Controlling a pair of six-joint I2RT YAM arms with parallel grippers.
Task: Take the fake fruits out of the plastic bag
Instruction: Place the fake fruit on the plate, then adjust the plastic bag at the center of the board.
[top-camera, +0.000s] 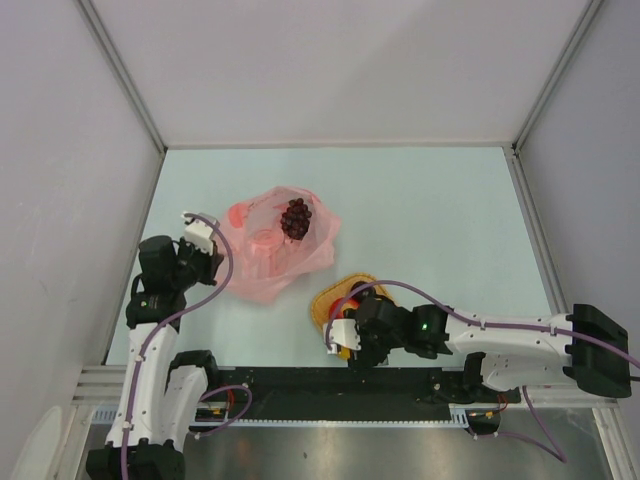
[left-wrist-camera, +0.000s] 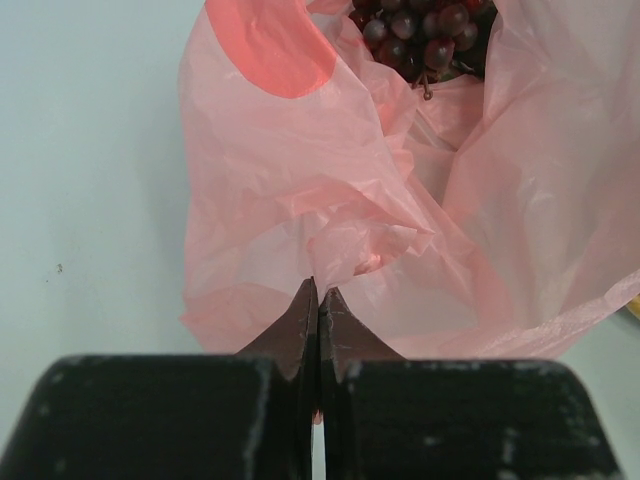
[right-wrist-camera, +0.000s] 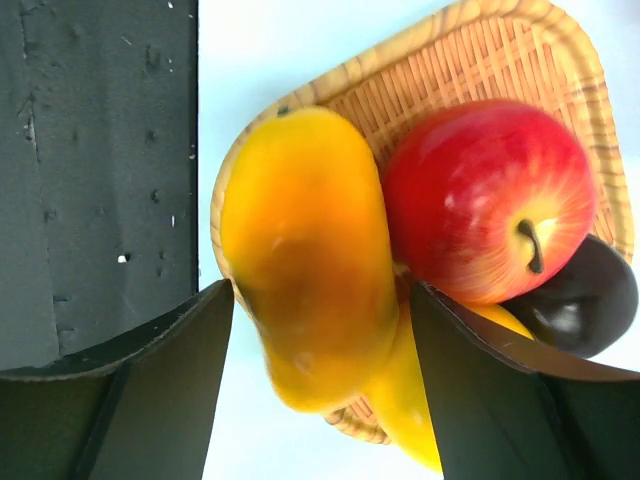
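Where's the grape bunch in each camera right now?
Top external: grape bunch centre-left, in the plastic bag's far part.
Left wrist: top edge, right of centre.
Right wrist: not in it.
Landmark: the bag, in top external and left wrist.

No legible text, labels, numbers or signs on anything

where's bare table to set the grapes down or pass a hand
Bare table: the far strip between the plastic bag and the back wall, and the right side, from bag and tray to the right wall. Crowded: the tray, full with mango and apple under the right gripper; the bag's left edge, pinched by the left gripper.
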